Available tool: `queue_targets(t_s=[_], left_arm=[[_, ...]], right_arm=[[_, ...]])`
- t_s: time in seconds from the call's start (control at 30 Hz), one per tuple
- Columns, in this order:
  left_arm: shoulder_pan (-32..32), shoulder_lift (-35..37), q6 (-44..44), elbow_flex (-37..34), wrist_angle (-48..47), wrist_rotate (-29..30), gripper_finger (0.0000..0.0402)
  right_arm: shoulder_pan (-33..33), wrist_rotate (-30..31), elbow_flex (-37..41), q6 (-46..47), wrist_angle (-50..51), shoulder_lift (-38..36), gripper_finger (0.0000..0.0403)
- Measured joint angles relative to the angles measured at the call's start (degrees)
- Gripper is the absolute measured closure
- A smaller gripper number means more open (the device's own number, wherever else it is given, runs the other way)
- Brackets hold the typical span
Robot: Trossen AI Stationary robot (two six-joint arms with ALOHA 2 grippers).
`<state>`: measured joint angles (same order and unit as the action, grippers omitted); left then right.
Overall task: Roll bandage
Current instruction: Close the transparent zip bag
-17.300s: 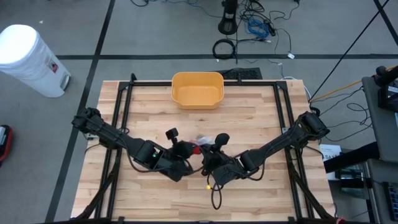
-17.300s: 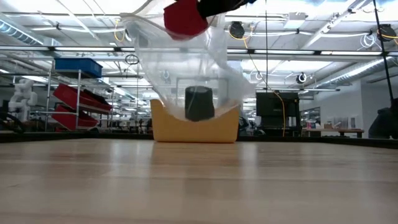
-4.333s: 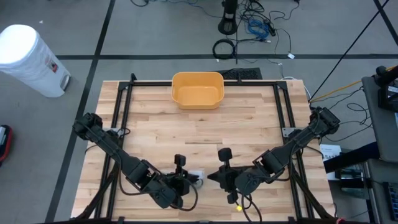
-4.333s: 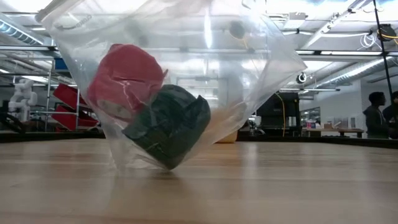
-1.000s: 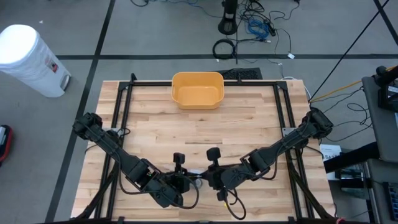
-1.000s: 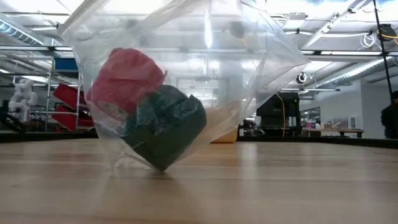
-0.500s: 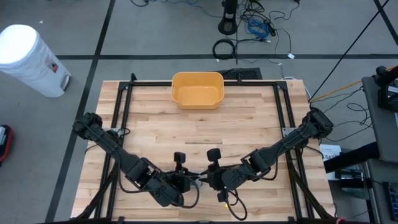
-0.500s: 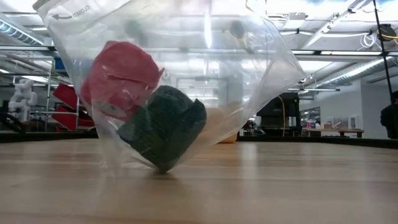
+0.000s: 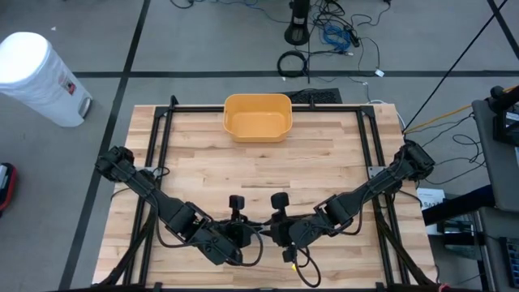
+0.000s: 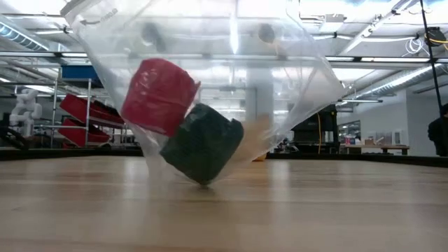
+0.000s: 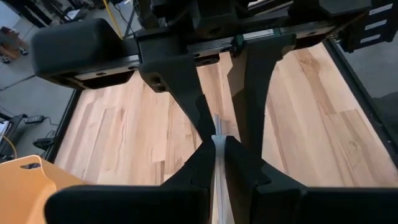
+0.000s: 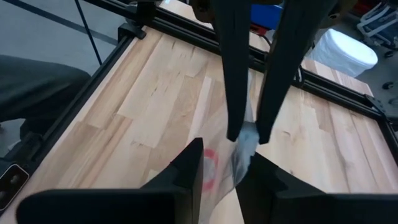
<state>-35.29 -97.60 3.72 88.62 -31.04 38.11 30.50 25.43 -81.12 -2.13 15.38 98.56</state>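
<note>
left gripper (image 11: 216, 142) clamped on bag (image 10: 210, 84) top | right gripper (image 12: 219, 163) jaws apart just beside it — my rolls (image 10: 183, 119) hang straight below, bag touching table (image 10: 336, 210)

- In the low view the clear bag (image 10: 231, 84) runs off the top edge, so its mouth and the left hand gripping it are out of sight.
- From above, the bag is hidden beneath the left hand (image 9: 243, 231) and right hand (image 9: 272, 231).
- The red roll (image 10: 159, 96) overlaps part of the dark roll (image 10: 203, 143).
</note>
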Motion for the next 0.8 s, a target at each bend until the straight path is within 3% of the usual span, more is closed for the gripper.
queue_targets(t_s=[0.8], left_arm=[[-0.09,0.0,2.06,-0.01,-2.24,-0.37,0.0373]], right_arm=[[-0.02,0.21,0.0,0.45,-0.06,0.0,0.0332]])
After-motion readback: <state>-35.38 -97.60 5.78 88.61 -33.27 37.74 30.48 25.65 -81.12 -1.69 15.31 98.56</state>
